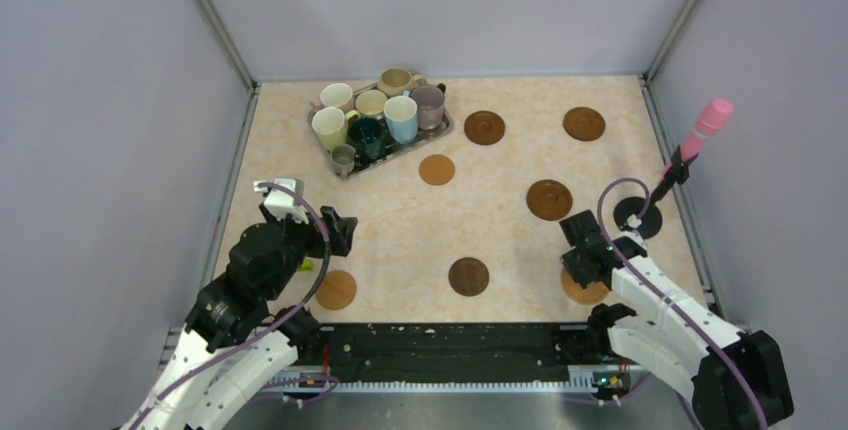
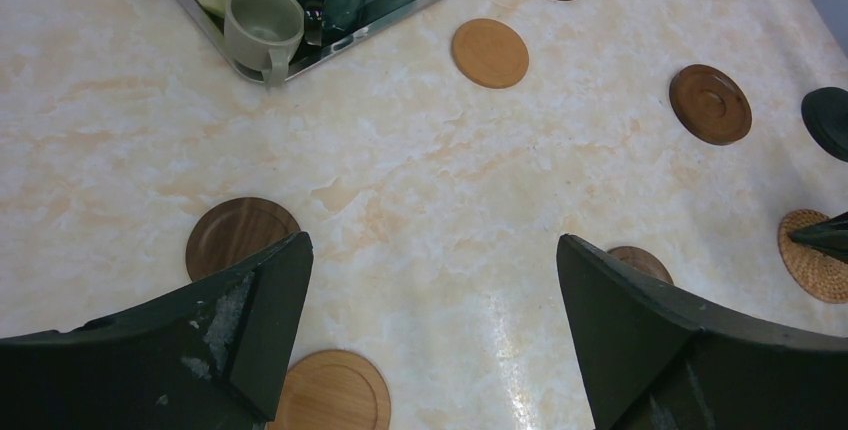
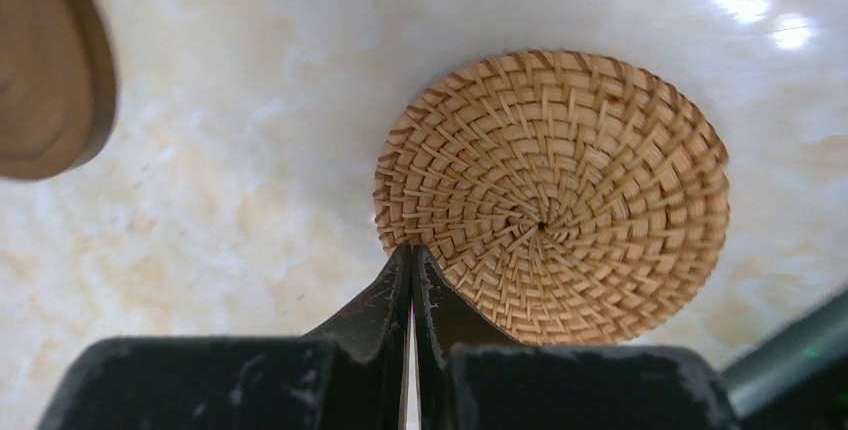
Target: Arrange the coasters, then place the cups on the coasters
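Bright, even light fell from overhead, with soft shadows. Glare streaked the glossy cream marbled tabletop (image 2: pixel 505 350) under my left wrist; beside my right, a flat brown wooden coaster (image 3: pixel 45 60) looked blurred at the edge.

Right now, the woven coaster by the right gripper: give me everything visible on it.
The woven coaster is a flat round disc of tan straw-like strands spiralling from its centre. It lies flat on the marbled table, front right. The right gripper, jaws shut, has its tips at the coaster's rim; contact is unclear. Nothing stands on it.
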Controlling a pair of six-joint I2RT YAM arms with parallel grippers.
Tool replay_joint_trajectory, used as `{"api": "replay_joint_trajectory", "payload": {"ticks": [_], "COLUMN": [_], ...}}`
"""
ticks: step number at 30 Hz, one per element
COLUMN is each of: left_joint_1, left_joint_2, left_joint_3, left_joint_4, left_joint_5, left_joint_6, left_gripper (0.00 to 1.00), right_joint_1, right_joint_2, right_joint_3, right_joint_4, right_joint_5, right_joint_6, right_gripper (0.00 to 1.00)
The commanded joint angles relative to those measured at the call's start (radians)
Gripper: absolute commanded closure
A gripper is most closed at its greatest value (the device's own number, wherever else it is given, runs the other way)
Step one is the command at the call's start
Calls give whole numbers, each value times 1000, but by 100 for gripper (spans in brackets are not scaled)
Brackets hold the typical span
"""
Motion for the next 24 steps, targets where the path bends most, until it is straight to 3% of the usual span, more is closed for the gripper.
{"api": "replay_joint_trajectory", "payload": {"ticks": [1,11,16,24], "left_joint_1": [5,4,5,4], "left_joint_2": [-2,-3,0,-8], "left_joint_3": [-10,-8,-9,-9], "left_joint_4": [19,20,25,20], "left_joint_5": [-9,-4,1,3], "left_joint_6": [-5,-7,-5,-9], "left_gripper": [3,3,3,4], "right_joint_1": [-5,-6,19,141], "right_joint_2": [-28,-74,-72,-29], "right_joint_3": [-66,-106,-186,-170], "right_joint_4": [212,288,436,496], "right_joint_5": [-206,-335,-477,-456], "right_joint_6": [-77,-90,-92,-87], "right_gripper": [100,100,100,100]}}
